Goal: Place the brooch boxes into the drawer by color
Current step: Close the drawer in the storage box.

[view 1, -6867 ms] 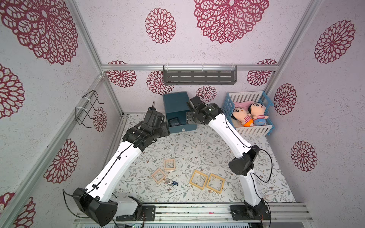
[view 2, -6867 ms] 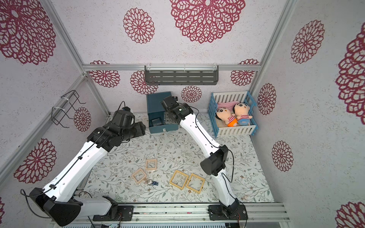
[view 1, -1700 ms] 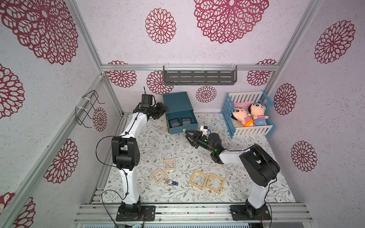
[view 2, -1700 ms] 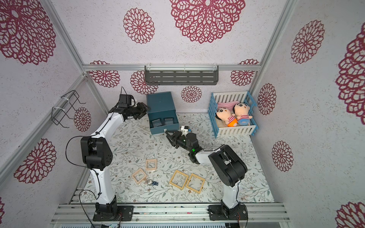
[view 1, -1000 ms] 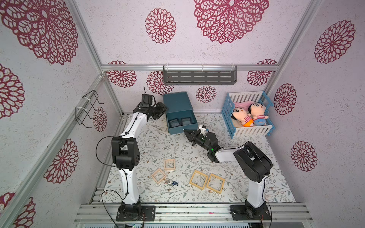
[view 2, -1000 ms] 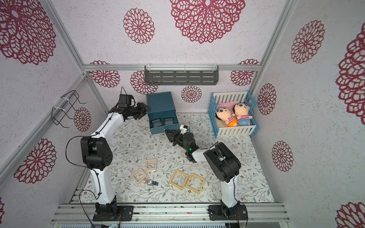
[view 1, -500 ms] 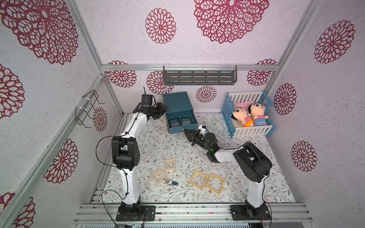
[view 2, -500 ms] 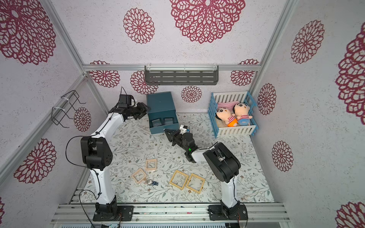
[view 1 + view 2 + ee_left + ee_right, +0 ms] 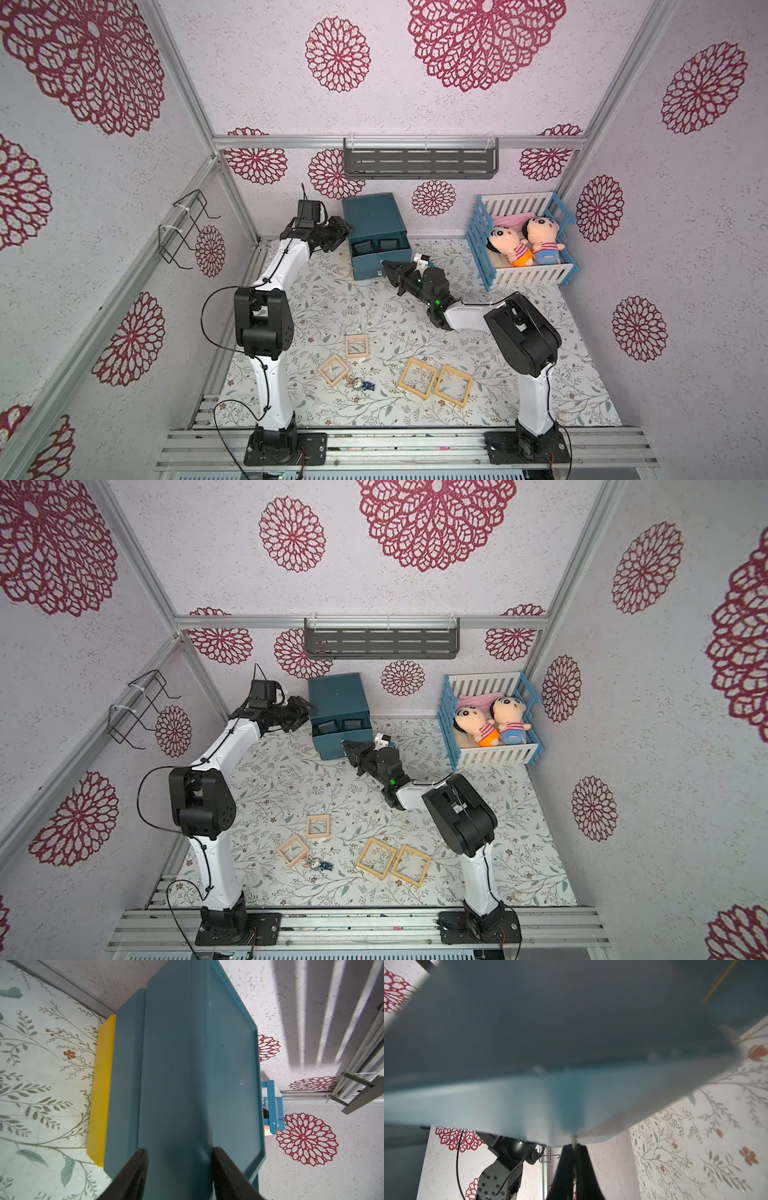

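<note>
At the front of the drawer (image 9: 399,259) my right fingers (image 9: 564,1167) sit clenched, empty; pushing off-centre could skew the chest (image 9: 370,212) against my spread left fingers (image 9: 133,1174).

Both top views look steeply down from high over the front rail (image 9: 395,446), facing the back wall (image 9: 457,199), far enough off to hold the whole surface (image 9: 374,299) and the drawer (image 9: 370,212). In both top views the scene is nearly the same, only shifted sideways. The left wrist camera sits just behind the left fingers (image 9: 133,1169), close against the drawer's side and top, looking along it toward the crib (image 9: 272,1105). The right wrist camera peers past the right fingers (image 9: 564,1167), so near the drawer that its teal face blurs; the left arm (image 9: 502,1169) shows beyond. All four views share the drawer.
</note>
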Motion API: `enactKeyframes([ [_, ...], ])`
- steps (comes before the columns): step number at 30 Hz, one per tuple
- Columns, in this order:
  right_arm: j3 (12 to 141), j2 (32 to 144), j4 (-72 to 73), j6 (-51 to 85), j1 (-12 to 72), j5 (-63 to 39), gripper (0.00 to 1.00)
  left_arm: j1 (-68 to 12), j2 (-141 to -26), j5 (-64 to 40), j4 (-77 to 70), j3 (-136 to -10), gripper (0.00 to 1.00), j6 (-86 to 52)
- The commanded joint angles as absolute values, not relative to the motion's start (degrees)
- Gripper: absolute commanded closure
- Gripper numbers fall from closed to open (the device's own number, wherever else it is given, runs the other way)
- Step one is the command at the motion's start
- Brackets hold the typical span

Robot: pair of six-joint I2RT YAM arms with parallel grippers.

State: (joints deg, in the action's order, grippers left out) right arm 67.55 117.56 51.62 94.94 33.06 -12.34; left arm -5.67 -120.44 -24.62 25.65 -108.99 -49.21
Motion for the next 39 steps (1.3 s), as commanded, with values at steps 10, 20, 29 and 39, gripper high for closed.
enactKeyframes([
  [10,83.34,126.05,45.25,92.81,31.83,-8.82,1.0,-5.81,-119.03,-23.73,27.17,-106.8,0.45,-48.84],
  [20,88.31,128.71,41.97,92.99,31.84,-7.91,1.0,-6.24,-118.76,-23.82,26.63,-106.19,0.45,-49.08],
  [29,88.82,128.93,41.29,93.16,31.82,-7.69,1.0,-6.64,-118.59,-23.74,26.63,-106.13,0.46,-49.08],
  [39,83.63,122.09,43.95,90.06,31.73,-7.53,0.41,-6.6,-118.78,-23.58,26.72,-106.35,0.46,-49.13],
])
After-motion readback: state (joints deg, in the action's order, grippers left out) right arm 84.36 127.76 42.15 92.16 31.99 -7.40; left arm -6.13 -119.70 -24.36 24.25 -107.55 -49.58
